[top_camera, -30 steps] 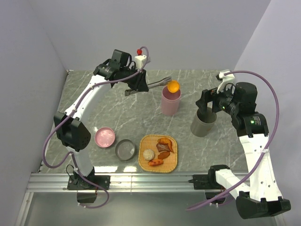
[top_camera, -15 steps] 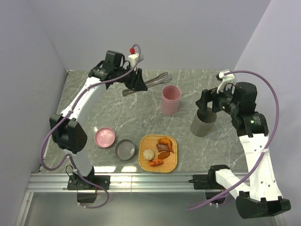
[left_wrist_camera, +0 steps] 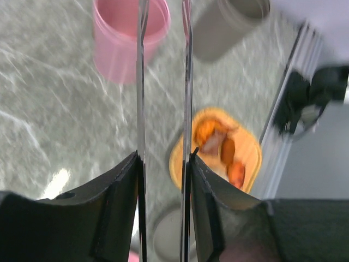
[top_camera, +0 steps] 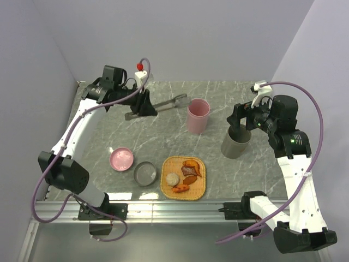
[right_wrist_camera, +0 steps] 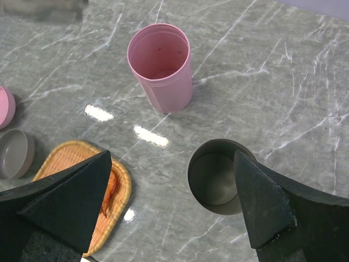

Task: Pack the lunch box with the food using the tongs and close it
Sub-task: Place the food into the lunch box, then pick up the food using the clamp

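Tongs (top_camera: 166, 104) lie clamped between the 2 left fingers (left_wrist_camera: 117, 207).

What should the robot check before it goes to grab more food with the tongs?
1. Grip on the tongs: ok. The left gripper has its jaws closed on both arms.
2. Tips of the tongs empty: ok. Nothing sits between them.
3. Food to pick: ok. A beige ball and brown-orange pieces lie on the woven tray.
4. Place for the food: ok. The pink cup stands upright and open.
5. Path to the tray: ok. The right gripper has its jaws wide open by the grey cup, off to the side of the tray.
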{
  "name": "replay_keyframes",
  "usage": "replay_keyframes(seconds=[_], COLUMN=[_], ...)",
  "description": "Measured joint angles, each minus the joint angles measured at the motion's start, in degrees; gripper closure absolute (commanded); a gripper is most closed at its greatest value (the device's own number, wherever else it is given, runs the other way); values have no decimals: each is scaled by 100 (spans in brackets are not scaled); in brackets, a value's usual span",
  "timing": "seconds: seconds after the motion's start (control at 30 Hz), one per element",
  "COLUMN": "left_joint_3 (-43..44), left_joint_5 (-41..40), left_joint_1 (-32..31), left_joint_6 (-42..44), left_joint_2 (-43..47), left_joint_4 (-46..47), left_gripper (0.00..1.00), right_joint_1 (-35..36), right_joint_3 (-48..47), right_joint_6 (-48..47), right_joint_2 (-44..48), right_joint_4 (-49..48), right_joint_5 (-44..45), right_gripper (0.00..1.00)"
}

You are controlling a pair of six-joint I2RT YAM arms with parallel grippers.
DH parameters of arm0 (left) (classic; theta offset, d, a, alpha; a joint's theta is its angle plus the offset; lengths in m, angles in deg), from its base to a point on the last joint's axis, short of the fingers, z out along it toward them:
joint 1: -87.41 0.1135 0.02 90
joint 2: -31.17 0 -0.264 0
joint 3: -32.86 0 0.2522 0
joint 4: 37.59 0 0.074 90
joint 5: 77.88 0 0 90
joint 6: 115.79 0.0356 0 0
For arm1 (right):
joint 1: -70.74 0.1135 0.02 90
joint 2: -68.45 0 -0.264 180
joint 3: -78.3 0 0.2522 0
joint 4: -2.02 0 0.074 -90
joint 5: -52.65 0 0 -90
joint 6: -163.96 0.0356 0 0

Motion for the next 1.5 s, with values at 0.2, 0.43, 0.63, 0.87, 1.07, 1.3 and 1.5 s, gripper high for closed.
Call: replay_keyframes(seconds=[0.2, 0.43, 0.63, 0.87, 1.07, 1.3, 1.5], left_joint_3=[-1178, -2437, -3342, -3788, -3825, -3930, -4024], left_joint_5=[-114, -601, -1163, -1657, -1904, -2140, -2304], left_joint_1=[31, -7, -496, -1064, -1541, -2076, -2339], left_joint_6=[1617, 3217, 3915, 4072, 4068, 4050, 4017], left_joint_2=[848, 2063, 2802, 3001, 2929, 2782, 2608], left_joint_4=[-994, -1875, -2068, -2000, -1788, -1580, -1388], left_gripper=[52, 50, 46, 41, 40, 40, 40], right_joint_1=[-2, -2, -2, -2, -2, -2, -2], right_joint_3=[0, 0, 0, 0, 0, 4, 4], right_joint_6=[-2, 0, 0, -2, -4, -22, -22], right_joint_2=[0, 0, -22, -83, -83, -83, -83], right_joint_4=[4, 4, 7, 13, 11, 13, 13], right_joint_5=[-22, -44, -48, -70, -70, -68, -68], right_gripper=[0, 0, 0, 0, 0, 0, 0])
